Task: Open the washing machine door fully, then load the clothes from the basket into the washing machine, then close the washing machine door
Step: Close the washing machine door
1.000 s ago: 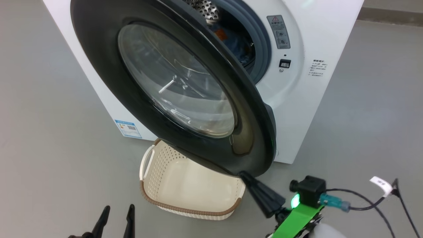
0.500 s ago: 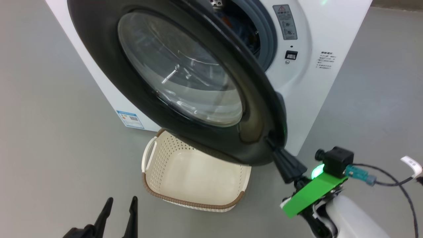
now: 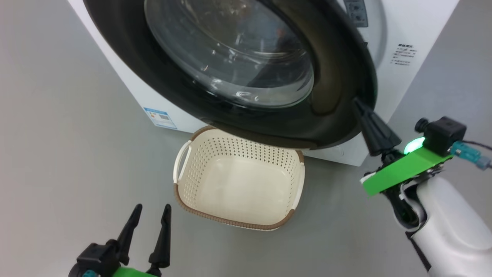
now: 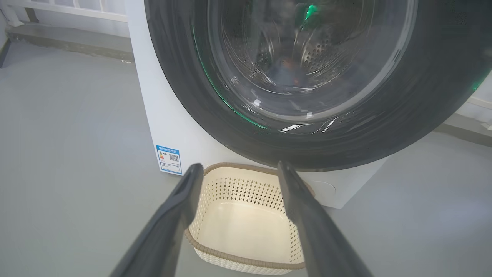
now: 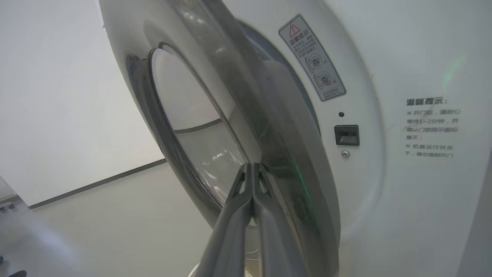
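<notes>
The washing machine door (image 3: 334, 69) had a super glossy black ring, plastic by the look of it, around a clear shiny glass window (image 3: 230, 50). The washing machine (image 3: 426, 19) body was smooth white with a soft sheen. The drum (image 4: 319, 54) behind the glass looked like perforated steel. The basket (image 3: 246, 148) was matt cream plastic with a brown woven-look rim. The floor (image 3: 57, 154) was plain smooth matt grey.

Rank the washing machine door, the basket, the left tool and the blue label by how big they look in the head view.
1. washing machine door, cropped at the top.
2. basket.
3. left tool, enlarged by nearness to the camera.
4. blue label.
</notes>
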### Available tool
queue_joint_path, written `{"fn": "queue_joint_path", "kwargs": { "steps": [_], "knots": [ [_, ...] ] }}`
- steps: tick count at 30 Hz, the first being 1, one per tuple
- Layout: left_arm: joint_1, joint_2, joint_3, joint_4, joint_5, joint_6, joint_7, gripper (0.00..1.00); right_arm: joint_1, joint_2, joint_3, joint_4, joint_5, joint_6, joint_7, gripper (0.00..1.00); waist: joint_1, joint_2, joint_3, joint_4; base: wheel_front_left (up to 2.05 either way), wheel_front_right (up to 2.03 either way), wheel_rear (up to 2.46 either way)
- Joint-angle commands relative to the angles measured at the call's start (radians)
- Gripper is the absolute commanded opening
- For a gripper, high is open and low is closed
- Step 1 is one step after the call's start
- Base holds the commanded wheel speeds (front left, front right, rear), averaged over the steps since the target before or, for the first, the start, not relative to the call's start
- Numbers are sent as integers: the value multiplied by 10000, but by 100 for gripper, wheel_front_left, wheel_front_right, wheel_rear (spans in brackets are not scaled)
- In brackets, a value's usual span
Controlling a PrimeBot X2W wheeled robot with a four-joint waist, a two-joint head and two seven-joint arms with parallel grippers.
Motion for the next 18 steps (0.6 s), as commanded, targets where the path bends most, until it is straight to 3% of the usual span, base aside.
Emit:
{"fn": "queue_joint_path", "kwargs": {
  "steps": [1,18],
  "knots": [
    [-327,59,300,-294,-74,-23,-67,100,-266,-24,10,-181,-28,16,-48,0,-1,-1,147,139,0,0,0],
    [-917,59,-52,-578,-173,-23,-67,100,-2167,-319,-1217,520,-430,16,-48,0,-1,-1,957,506,0,0,0]
  ]
}}
